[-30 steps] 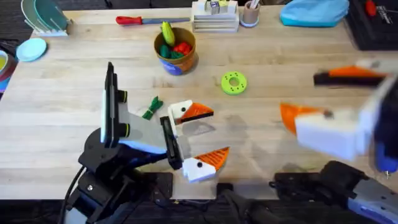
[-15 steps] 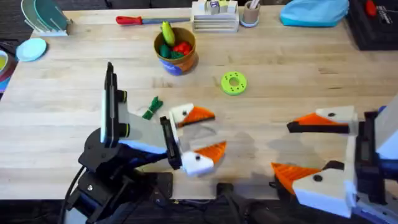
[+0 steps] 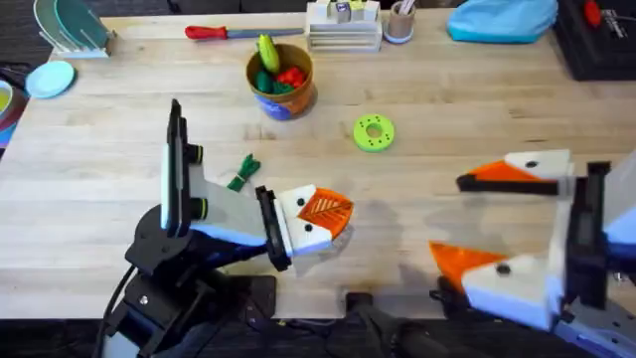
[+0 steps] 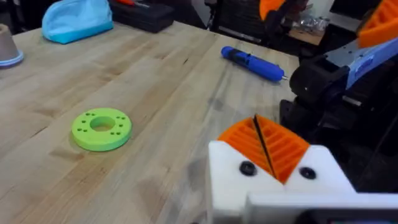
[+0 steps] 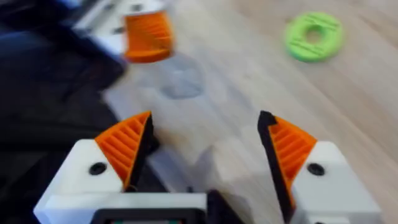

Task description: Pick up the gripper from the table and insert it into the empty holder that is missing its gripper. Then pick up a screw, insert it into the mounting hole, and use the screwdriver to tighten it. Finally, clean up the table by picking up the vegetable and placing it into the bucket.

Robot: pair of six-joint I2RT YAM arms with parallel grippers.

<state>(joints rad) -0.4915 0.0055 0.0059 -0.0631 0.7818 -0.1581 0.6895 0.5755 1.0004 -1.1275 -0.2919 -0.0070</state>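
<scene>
My left gripper [image 3: 323, 214] is shut low over the table [image 3: 427, 169], near the front middle. Its orange ribbed pads [image 4: 264, 146] press together with nothing seen between them. My right gripper [image 3: 447, 217] hangs open at the front right, wide apart in its wrist view [image 5: 205, 143], and holds nothing. The dark-green vegetable [image 3: 241, 171] lies on the table just left of the left gripper. The blue bucket [image 3: 281, 94] stands at the back, holding a corn toy and a red toy. The blue screwdriver [image 4: 252, 61] lies beyond the left gripper by the right arm's base. The holder and screw are out of view.
A flat green ring disc [image 3: 374, 131] lies between the bucket and the right gripper, also seen as the green disc [image 4: 101, 129] [image 5: 313, 36]. A red-handled tool [image 3: 224, 32], a stack of trays [image 3: 343, 30] and a blue cloth [image 3: 502, 20] line the back edge.
My left gripper's fingers have closed from wide open to shut. The right gripper has swung in from the right and settled, still open.
</scene>
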